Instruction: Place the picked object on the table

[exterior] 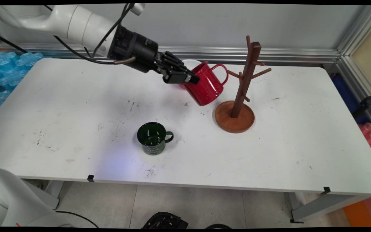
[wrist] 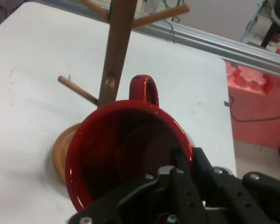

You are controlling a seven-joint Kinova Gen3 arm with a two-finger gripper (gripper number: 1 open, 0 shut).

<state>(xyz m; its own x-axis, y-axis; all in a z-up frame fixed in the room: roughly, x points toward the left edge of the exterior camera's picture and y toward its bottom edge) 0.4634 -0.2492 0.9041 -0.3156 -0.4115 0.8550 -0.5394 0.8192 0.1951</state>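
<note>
red mug (exterior: 204,86) pinched at its rim by the tool (exterior: 185,78), held tilted above the worktop (exterior: 76,106), just left of the wooden mug tree (exterior: 242,87). handle (wrist: 143,88) faces the tree's pegs. green mug (exterior: 153,138) sits near, well apart.

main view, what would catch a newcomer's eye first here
The red mug stands out first: it hangs tilted in the air at the table's far middle, its rim clamped by the gripper, handle pointing at the wooden mug tree just to its right. The tree's pegs are all bare. Nearer the front, a dark green mug stands upright alone on the white table.
</note>
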